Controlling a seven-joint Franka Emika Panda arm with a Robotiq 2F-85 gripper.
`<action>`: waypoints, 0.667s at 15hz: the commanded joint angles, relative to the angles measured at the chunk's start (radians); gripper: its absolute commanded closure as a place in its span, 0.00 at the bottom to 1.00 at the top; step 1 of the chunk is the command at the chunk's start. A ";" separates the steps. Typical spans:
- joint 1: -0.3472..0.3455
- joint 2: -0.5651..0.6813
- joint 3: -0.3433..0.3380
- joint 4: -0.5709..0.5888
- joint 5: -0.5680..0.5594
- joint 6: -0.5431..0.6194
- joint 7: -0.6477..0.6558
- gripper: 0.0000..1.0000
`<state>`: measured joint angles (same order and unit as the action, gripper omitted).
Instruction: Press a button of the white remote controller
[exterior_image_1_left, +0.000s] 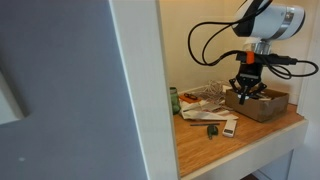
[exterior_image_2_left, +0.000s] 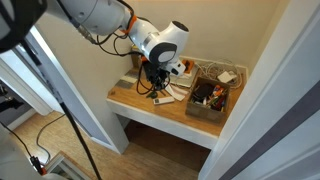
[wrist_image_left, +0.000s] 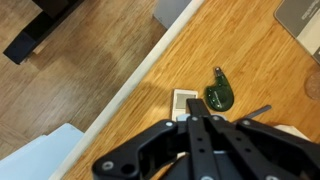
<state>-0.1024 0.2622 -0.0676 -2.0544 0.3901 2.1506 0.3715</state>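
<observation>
Hovers above the white remote controller (wrist_image_left: 185, 103) on the desk (wrist_image_left: 250, 60) with fingers (wrist_image_left: 190, 135) pinched together, empty, probably forming one blunt button-pressing tip.

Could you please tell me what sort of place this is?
Probably a home: a small built-in wooden desk in a white-walled nook, with loose papers and a cluttered brown box on it, above wood flooring.

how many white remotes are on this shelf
1. The white remote controller lies near the front edge of the wooden shelf, beside the small dark green object. More could be hidden under the papers.
</observation>
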 joint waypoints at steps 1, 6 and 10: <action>0.005 0.012 -0.010 0.009 0.002 -0.002 -0.001 0.99; 0.004 0.024 -0.012 0.021 0.002 -0.003 -0.001 0.99; 0.007 0.083 -0.014 0.061 -0.009 -0.018 0.020 1.00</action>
<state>-0.1034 0.2915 -0.0738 -2.0356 0.3886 2.1505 0.3715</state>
